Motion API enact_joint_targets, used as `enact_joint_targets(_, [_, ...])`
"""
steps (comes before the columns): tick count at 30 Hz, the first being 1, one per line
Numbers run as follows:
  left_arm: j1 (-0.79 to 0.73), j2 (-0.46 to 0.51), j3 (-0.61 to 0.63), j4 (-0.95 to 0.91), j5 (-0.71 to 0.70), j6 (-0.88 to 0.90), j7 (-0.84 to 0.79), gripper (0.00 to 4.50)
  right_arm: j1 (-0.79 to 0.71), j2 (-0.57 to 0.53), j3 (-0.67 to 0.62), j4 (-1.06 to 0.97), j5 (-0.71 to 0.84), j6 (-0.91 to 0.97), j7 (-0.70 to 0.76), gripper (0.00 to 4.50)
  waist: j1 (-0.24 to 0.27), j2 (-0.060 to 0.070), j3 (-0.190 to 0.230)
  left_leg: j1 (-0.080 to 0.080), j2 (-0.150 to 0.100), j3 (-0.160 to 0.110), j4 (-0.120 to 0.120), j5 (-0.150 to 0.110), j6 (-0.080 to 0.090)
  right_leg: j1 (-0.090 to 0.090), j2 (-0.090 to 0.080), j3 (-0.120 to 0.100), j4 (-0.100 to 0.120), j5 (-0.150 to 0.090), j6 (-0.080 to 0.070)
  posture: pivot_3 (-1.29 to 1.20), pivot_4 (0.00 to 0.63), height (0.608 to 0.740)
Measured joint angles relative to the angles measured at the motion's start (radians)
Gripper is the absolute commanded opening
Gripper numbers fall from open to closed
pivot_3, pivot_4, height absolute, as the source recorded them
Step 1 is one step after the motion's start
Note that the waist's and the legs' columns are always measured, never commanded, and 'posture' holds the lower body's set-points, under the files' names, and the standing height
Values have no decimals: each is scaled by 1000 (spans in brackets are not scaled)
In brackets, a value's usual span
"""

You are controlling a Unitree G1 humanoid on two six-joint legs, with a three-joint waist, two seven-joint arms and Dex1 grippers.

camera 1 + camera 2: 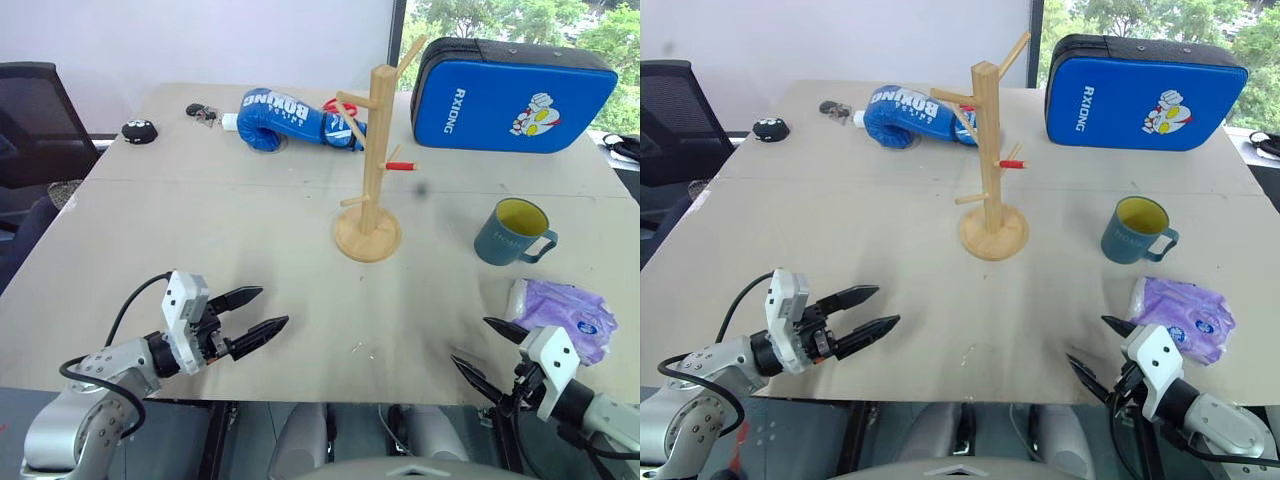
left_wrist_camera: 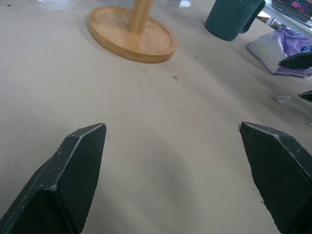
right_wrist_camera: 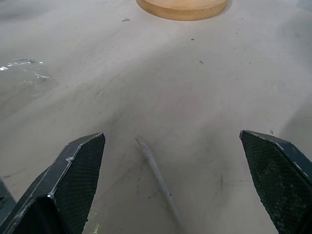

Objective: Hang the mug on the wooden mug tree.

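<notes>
The mug (image 1: 512,232) stands upright on the table (image 1: 250,260), right of the wooden mug tree (image 1: 371,160) and apart from it, handle to the right. The left gripper (image 1: 268,312) hovers released and empty at the near left; the right gripper (image 1: 478,348) gapes empty at the near right, beside a purple packet (image 1: 565,312).

A pale beige tabletop (image 1: 250,280) fills the middle of the room, a seam running across it. Behind it stands a plain white wall (image 1: 200,40); at the far right a window (image 1: 520,20) shows green trees in daylight. A black office chair (image 1: 35,120) sits at the left
</notes>
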Motion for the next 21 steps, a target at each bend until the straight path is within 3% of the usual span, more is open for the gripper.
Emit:
enact_joint_targets(7, [-110, 98, -3, -34, -93, 6, -179, 4500, -54, -7, -51, -57, -34, 36, -70, 4470, 0, 2, 1, 0, -1, 0, 1, 0, 0, 0, -1, 0, 0, -2, 3, 0, 150, 740])
enact_joint_targets(12, [-181, 150, -78, -65, -146, 23, -333, 4500, -68, -159, -250, -100, 46, 199, -11, 4470, 1, 3, 1, 1, -2, 0, 1, 0, 0, 1, 0, 0, 0, -1, 2, 0, 150, 740])
enact_joint_targets(16, [-265, 143, -130, -63, -145, 23, -354, 4500, -69, -229, -379, -51, 22, 236, 13, 4470, 3, 2, 1, 0, -2, -1, 1, 0, 0, 1, 2, 0, 0, -1, 2, 0, 150, 740])
enact_joint_targets(21, [-297, 119, -169, -57, -142, 24, -348, 4500, -56, -279, -295, 91, -53, 233, 69, 4470, -1, 2, 1, 0, -3, -1, 1, 0, 0, 1, 2, 1, 0, -1, 2, 0, 150, 740])
